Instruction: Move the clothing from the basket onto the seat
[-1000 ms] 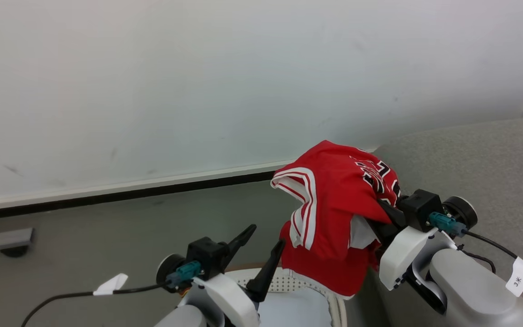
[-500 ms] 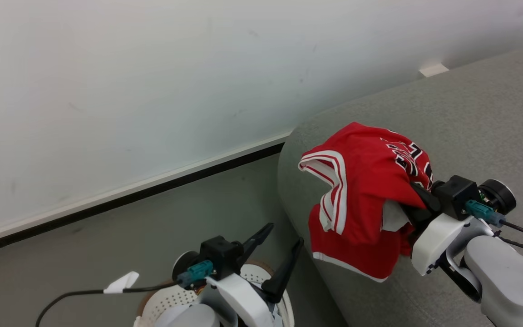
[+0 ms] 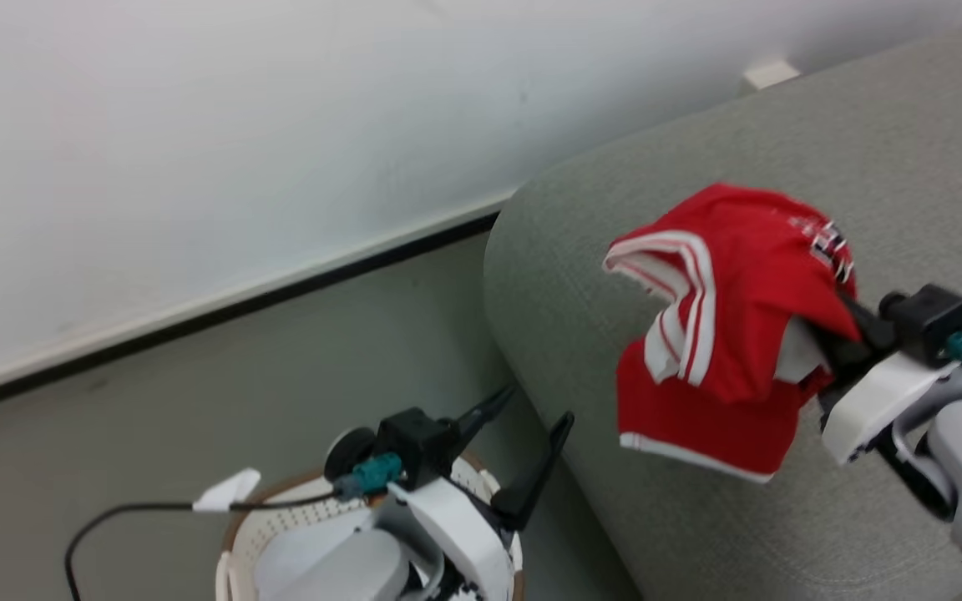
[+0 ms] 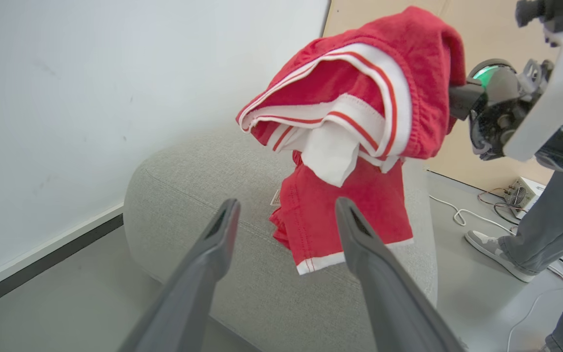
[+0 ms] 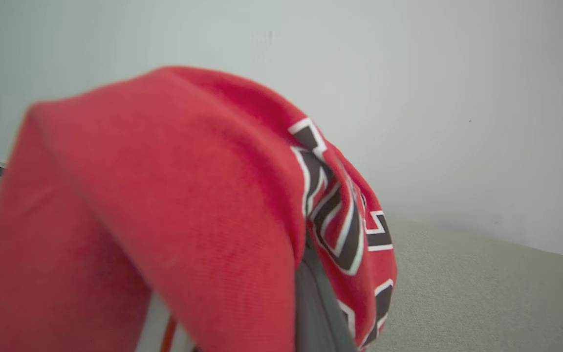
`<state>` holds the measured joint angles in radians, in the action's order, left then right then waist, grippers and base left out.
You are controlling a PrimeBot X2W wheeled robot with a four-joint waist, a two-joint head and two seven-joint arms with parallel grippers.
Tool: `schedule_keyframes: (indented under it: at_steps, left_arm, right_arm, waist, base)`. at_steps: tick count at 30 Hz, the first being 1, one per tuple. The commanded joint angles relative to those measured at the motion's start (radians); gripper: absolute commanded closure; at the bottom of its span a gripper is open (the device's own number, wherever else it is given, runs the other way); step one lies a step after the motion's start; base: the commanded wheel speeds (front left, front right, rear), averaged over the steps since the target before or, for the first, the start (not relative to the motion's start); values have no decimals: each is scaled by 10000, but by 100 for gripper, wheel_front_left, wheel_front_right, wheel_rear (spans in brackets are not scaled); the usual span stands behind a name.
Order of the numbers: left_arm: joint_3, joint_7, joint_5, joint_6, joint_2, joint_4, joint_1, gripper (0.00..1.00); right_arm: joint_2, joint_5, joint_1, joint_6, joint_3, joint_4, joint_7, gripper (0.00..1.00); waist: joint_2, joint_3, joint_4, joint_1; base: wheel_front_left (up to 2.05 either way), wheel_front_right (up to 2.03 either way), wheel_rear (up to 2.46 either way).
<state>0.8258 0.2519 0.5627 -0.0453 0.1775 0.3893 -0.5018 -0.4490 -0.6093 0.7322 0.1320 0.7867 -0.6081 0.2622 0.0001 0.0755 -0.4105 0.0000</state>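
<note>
The red jersey (image 3: pixel 731 334) hangs bunched from my right gripper (image 3: pixel 833 338), which is shut on it above the light-grey seat (image 3: pixel 698 517). Its striped trim and white inner side face left, its hem clear of the cushion. In the right wrist view the jersey (image 5: pixel 164 195) drapes over my fingers (image 5: pixel 311 303), lettering on the right. My left gripper (image 3: pixel 535 409) is open and holds nothing, above the cream basket (image 3: pixel 235 534) beside the seat's rounded end. The left wrist view looks between my left gripper (image 4: pixel 284 210) fingers at the jersey (image 4: pixel 359 98) and seat (image 4: pixel 188 195).
A white wall with a dark skirting strip (image 3: pixel 222 292) runs behind the grey floor (image 3: pixel 197 401). In the left wrist view a person's leg (image 4: pixel 545 230) and shoe (image 4: pixel 491 247) stand beyond the seat, with cables (image 4: pixel 462 212) on the floor.
The head camera has swung right, so the seat now takes up the right half. My right gripper has carried the jersey from above the basket to over the seat. The left gripper stays open.
</note>
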Motion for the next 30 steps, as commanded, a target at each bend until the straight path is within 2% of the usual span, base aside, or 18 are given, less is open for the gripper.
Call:
schedule_keyframes:
  at_steps: [1,8,12,16,22,28,29,30]
  left_arm:
    - [28,-114,-200,-93,230,-130,-341,0]
    - [40,-435,-545,-393,682,-851,-1621,0]
    - [-106,-438,-689,-486,950,-1183,-2358,0]
    - [-324,-267,-595,-570,1085,-1348,-2839,0]
    - [-575,-19,-410,-661,997,-1313,-3000,0]
    - [-798,116,-246,-712,1032,-1046,-2607,0]
    - [-857,129,-211,-721,1040,-1013,-2539,0]
    - [-924,125,-193,-729,1047,-984,-2474,0]
  right_arm:
    - [-86,122,352,-23,-371,93,41,100]
    - [-667,946,1975,-25,-2008,-221,-42,100]
    - [-1152,1698,3264,-25,-3239,-336,-485,100]
    - [-1300,2387,4057,-23,-4591,-618,-1005,100]
    - [-1044,3654,3876,-25,-6984,-1666,-1325,100]
    - [-312,5574,2857,-25,-9317,-2841,-1240,99]
    - [-178,5815,2662,-25,-9647,-2918,-1187,73]
    - [-52,6124,2485,-25,-9935,-2955,-1103,1]
  waist:
    - [-1,866,504,0]
    - [-1,3194,1624,0]
    - [-1,4519,2251,0]
    - [-1,5540,2804,0]
    - [-1,6142,3491,0]
    - [-1,5802,3658,0]
    - [-1,5698,3641,0]
    - [-1,5585,3611,0]
  base:
    - [0,0,0]
    - [0,0,0]
    - [0,0,0]
    - [0,0,0]
    - [0,0,0]
    - [0,0,0]
    - [0,0,0]
    - [0,0,0]
